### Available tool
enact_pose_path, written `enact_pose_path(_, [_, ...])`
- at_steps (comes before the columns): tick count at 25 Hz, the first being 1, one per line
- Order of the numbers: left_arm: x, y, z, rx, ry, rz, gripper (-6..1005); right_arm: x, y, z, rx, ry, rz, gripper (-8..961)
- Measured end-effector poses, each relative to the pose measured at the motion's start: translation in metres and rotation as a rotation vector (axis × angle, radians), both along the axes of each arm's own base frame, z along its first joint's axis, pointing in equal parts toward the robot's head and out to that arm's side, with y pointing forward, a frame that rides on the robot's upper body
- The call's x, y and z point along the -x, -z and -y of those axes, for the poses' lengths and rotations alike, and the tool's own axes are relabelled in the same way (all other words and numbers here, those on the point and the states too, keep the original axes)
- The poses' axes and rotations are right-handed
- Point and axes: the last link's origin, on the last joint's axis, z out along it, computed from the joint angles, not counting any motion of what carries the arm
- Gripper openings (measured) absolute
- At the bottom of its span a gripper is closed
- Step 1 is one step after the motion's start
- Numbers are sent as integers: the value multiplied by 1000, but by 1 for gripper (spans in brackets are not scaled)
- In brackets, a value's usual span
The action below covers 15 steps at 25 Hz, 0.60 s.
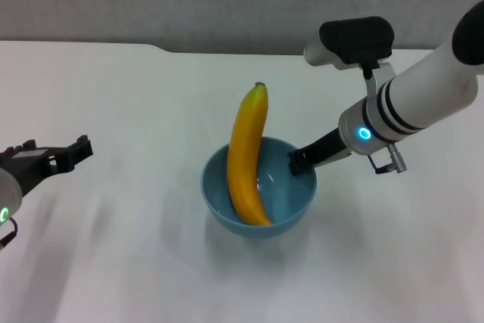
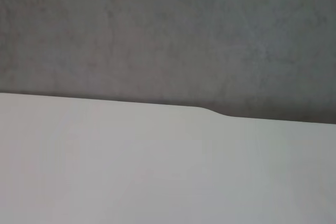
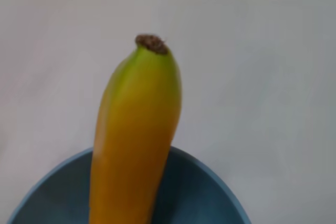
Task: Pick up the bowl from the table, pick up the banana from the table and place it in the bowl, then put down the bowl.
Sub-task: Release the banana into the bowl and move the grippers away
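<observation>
The light-blue bowl (image 1: 291,200) is at the middle of the white table (image 1: 113,88). The yellow-orange banana (image 1: 246,156) lies in it, one end on the bowl's floor, the stem end sticking up over the far rim. My right gripper (image 1: 302,163) is shut on the bowl's right rim. I cannot tell whether the bowl rests on the table or hangs just above it. The right wrist view shows the banana (image 3: 136,145) rising out of the bowl (image 3: 199,192). Far to the left, my left gripper (image 1: 64,153) is open, holding nothing.
The table's far edge with its shallow notch (image 1: 170,49) runs along the grey wall. The left wrist view shows only bare table (image 2: 157,171) and that wall.
</observation>
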Motion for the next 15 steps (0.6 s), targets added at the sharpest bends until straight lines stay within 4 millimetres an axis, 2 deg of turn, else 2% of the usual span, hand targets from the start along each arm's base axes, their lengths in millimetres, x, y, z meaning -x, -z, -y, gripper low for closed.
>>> enact_pose_path(4, [3, 1, 1, 0, -6, 5, 903, -6, 1, 3, 1, 8, 0, 33])
enact_pose_path(10, [0, 1, 2, -11, 17, 9, 903, -29, 1, 11, -6, 46, 3, 39])
enact_pose_path(15, [3, 1, 4, -14, 10, 15, 903, -37, 0, 13, -13, 38, 9, 58])
